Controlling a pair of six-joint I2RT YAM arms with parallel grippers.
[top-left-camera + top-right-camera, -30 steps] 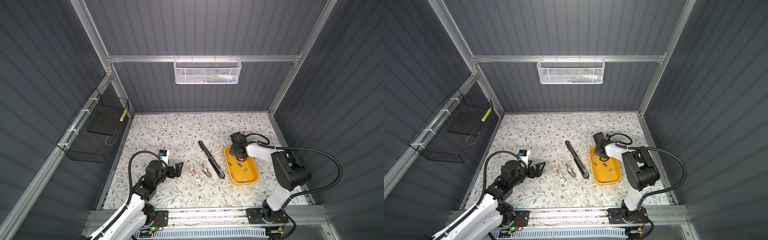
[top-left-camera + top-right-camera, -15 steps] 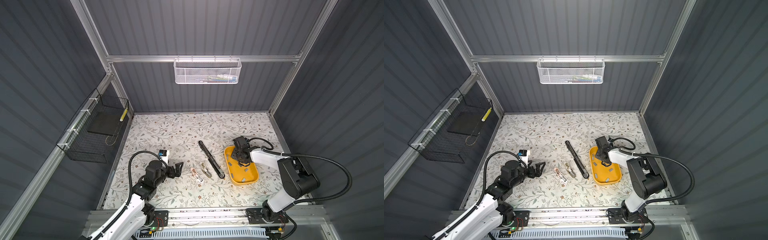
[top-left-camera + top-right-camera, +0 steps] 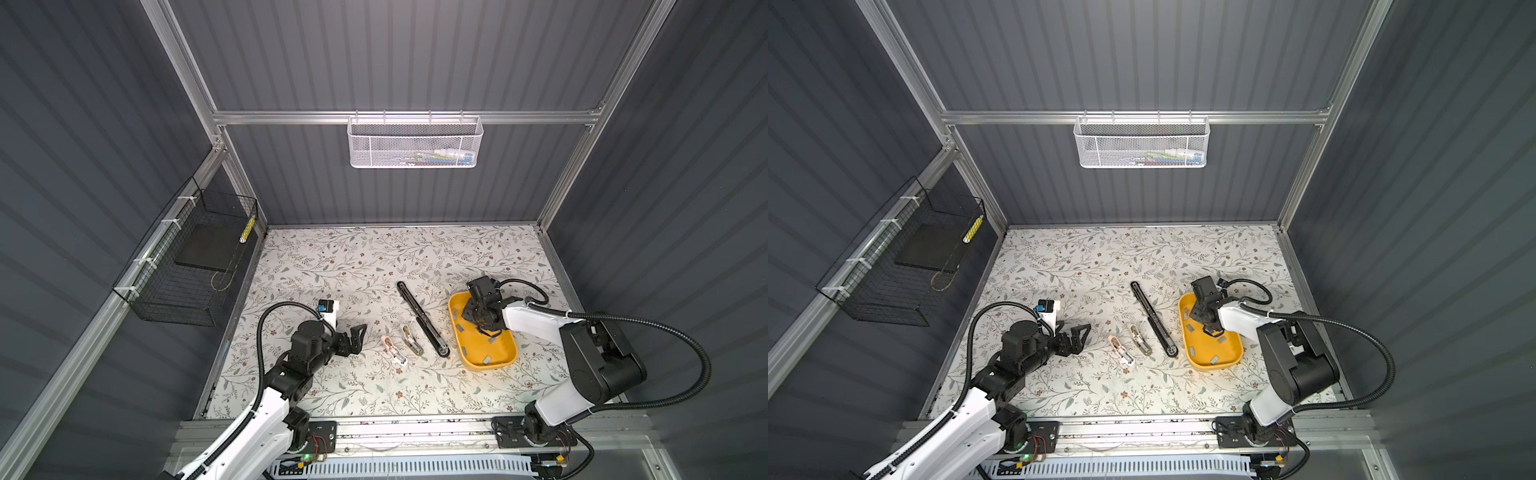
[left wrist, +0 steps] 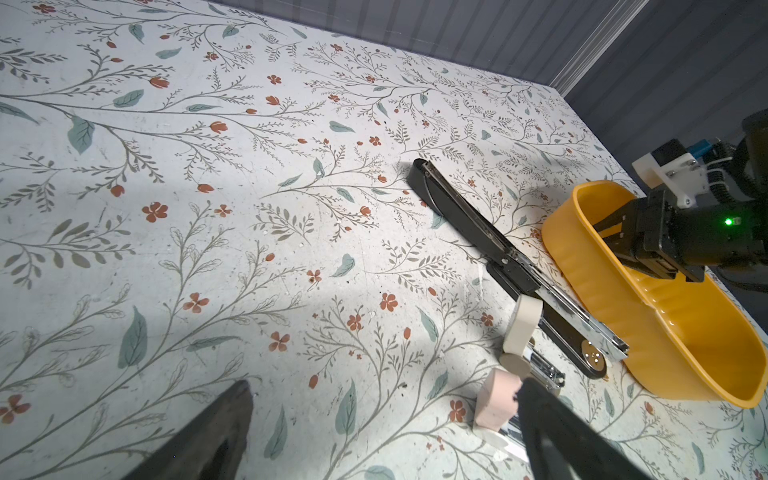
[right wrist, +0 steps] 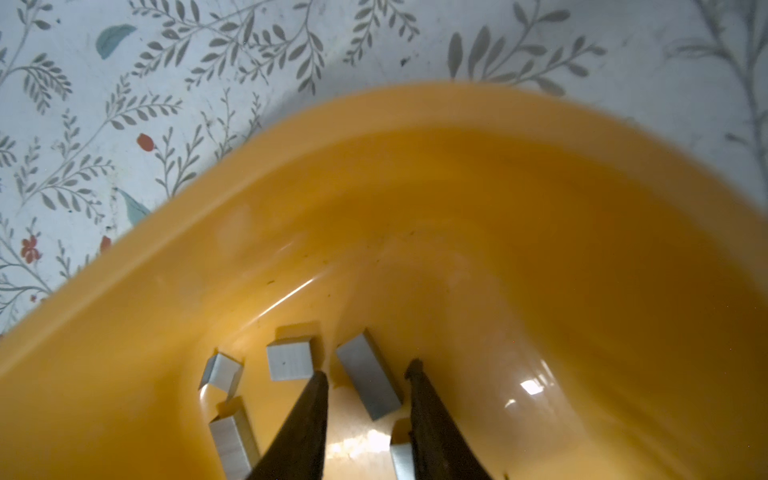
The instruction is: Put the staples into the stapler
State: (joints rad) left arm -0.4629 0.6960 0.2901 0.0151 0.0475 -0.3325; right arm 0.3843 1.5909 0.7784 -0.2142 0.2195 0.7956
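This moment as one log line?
right gripper: open, straddling staple strip in yellow tray | left gripper: open, empty | black stapler: opened flat

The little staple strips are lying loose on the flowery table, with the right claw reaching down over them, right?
Not quite: the staples lie inside the yellow tray, not loose on the table, as the right wrist view shows. The right gripper does reach down over them, jaws apart.
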